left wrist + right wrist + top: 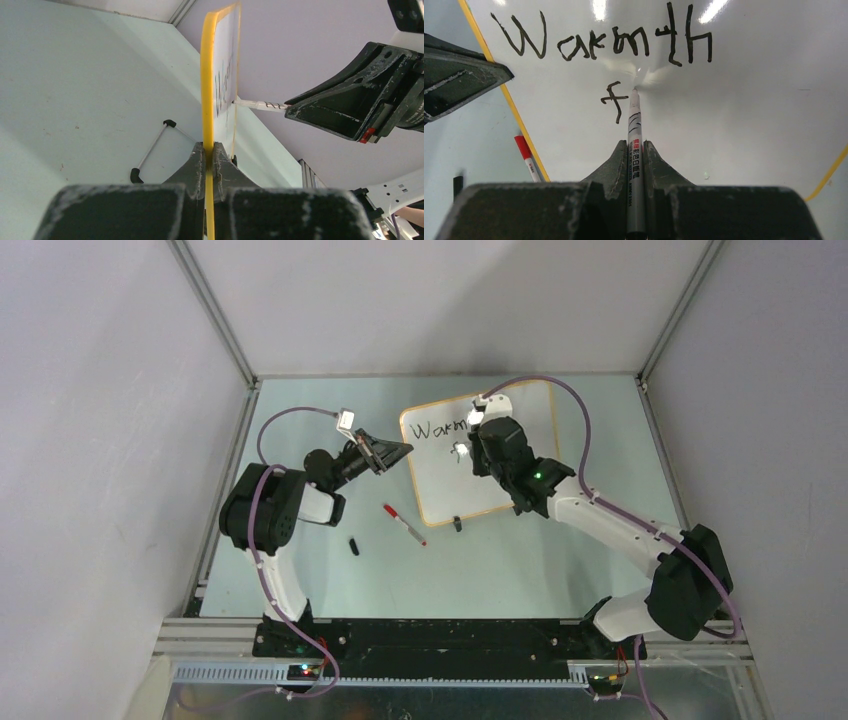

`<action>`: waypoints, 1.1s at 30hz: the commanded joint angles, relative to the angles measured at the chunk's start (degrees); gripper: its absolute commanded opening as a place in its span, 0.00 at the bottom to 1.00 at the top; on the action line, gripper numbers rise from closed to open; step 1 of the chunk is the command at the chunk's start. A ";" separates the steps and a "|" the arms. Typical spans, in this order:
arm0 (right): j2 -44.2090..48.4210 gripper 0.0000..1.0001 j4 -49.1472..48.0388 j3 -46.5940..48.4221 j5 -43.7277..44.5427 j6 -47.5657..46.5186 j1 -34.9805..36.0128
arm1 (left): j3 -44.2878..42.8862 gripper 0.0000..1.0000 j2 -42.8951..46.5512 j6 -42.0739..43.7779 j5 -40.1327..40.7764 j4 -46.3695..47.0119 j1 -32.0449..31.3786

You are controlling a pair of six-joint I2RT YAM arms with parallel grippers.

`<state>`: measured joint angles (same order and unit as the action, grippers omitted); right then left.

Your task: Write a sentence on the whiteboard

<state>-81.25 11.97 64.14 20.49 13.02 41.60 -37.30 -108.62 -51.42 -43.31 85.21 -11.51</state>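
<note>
Whiteboard (pixel 447 483): on the desk (pixel 500 575), far centre, long axis left to right, right end skewed slightly farther away. Sentence (pixel 604 45): "Warmth" runs along that axis, with a lone "f" beneath. Left end effector (pixel 209 150): clamped on the board's left edge. Right end effector (pixel 635 147): closed on a black marker (pixel 634 122), whose long axis is in line with the fingers, tip meeting the board just right of the "f". Red marker (pixel 404 524): lying diagonally near the board's near-left corner. Cap (pixel 354 545): black, left of the red marker, apart from it.
</note>
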 commanded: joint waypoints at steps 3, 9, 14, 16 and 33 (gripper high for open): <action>-0.63 0.00 -1.38 3.25 0.89 -0.15 -0.49 | 0.72 0.00 2.01 2.73 -1.25 2.44 0.07; -1.47 0.00 -1.04 4.02 0.64 -0.16 -0.72 | 0.65 0.00 1.99 2.73 -1.25 2.42 0.03; -2.46 0.00 -0.43 4.52 0.83 -0.06 -0.78 | 0.65 0.00 2.00 2.73 -1.31 2.42 0.07; -2.48 0.00 -0.10 4.52 1.19 0.05 -0.74 | 0.70 0.00 2.01 2.73 -1.30 2.42 0.07; -1.45 0.00 1.46 4.51 2.38 -0.15 -0.15 | 0.69 0.00 2.09 2.81 -1.27 2.42 0.07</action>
<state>-83.02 12.97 66.28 21.43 13.26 41.23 -37.28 -108.64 -51.42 -43.27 85.17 -11.51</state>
